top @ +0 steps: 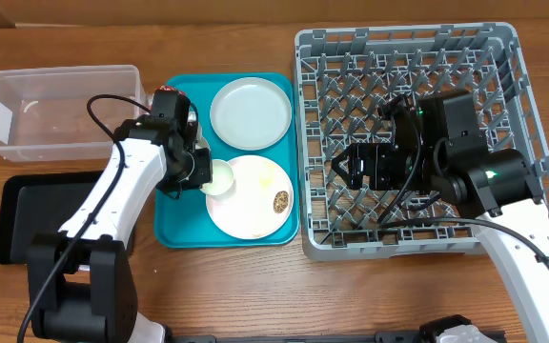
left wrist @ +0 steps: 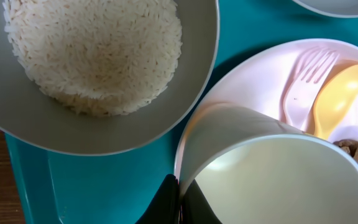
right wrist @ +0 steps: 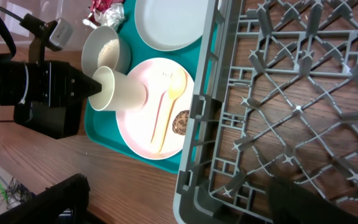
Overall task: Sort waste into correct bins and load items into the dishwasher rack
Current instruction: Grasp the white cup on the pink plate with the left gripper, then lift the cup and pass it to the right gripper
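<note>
White cup [right wrist: 126,92] upright on pinkish-white plate [right wrist: 138,134] on teal tray [top: 174,224], rim clenched by left claw [right wrist: 93,87]. Rice [left wrist: 92,50] in bowl [left wrist: 191,93] alongside; yellow utensil [right wrist: 166,112], brown bit [right wrist: 181,122] on plate. Right claw [top: 365,164] over rack [top: 532,114], open.

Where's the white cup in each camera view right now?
Overhead: white cup at the left edge of the pink plate.
Left wrist: cup fills the lower right, over the plate.
Right wrist: cup upper left, upright at the edge of the plate.
Shared landmark: the pink plate.
</note>
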Controlling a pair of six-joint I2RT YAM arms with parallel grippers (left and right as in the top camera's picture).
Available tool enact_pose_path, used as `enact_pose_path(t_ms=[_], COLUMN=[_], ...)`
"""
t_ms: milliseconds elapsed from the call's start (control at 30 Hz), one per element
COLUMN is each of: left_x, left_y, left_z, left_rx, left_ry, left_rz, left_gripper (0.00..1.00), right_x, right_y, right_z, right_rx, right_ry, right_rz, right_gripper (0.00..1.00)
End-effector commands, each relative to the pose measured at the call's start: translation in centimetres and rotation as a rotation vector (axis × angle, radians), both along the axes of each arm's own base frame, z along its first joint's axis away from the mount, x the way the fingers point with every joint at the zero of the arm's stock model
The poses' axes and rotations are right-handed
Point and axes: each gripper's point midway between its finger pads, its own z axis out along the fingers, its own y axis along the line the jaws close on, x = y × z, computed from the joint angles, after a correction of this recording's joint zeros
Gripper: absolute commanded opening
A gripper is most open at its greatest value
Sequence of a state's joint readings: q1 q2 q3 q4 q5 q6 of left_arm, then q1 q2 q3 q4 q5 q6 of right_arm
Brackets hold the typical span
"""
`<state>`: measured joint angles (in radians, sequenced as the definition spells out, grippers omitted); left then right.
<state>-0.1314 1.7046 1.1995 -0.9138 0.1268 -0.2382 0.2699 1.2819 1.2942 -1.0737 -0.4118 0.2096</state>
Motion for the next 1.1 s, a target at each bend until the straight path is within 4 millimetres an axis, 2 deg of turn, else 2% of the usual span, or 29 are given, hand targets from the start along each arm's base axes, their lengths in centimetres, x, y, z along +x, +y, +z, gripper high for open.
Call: enact_pose_path(t_ms=[0, 33, 267, 333, 467, 567, 667, 767, 867, 1067], left_x=[0.1, 0.2, 0.7, 0.8, 0.9, 1.3, 1.6, 1.7, 0.8, -1.1], left_y=[-0.2, -0.2, -2.0, -2.2, -3.0, -2.4, -2.0, -1.9, -3.3, -4.7], left_z=[1.2, 1.7, 11.7, 15.2, 19.6, 21.7, 23.4, 24.4, 26.2, 29.0], left_rx=[-0.009, -0.010, -0.135, -0.193, -0.407, -0.574, -0.721, -0.829, -0.950, -1.116], left_ry=[0.002, -0.007, -0.205, -0.299, -0.404, -0.446, -0.482, -0.494, -0.508, -0.552], left_rz=[0.027, 0.027, -0.020, -0.025, -0.038, -0.030, -0.062, -0.086, -0.172, -0.323], left_gripper=[0.04, 0.04, 0.04, 0.04, 0.04, 0.04, 0.04, 0.04, 0.04, 0.04], right_x=[0.4, 0.5, 0.7, 0.8, 0.8, 0.9, 0.7, 0.8, 0.3, -0.6], right_y=[0.0, -0.1, 0.2, 0.7, 1.7, 2.6, 4.5, 5.7, 7.0, 7.8], right_z=[0.9, 0.9, 1.2, 1.7, 2.5, 3.6, 5.8, 7.9, 10.4, 12.4], right_rx=[-0.003, -0.007, 0.026, 0.056, 0.116, 0.172, 0.289, 0.371, 0.469, 0.546], right_ry=[-0.032, -0.036, -0.023, -0.036, -0.048, -0.076, -0.130, -0.200, -0.270, -0.334], right_rz=[-0.007, -0.010, -0.045, -0.028, 0.011, 0.049, 0.144, 0.217, 0.319, 0.423], right_gripper=[0.92, 0.91, 0.91, 0.91, 0.91, 0.92, 0.92, 0.86, 0.75, 0.73])
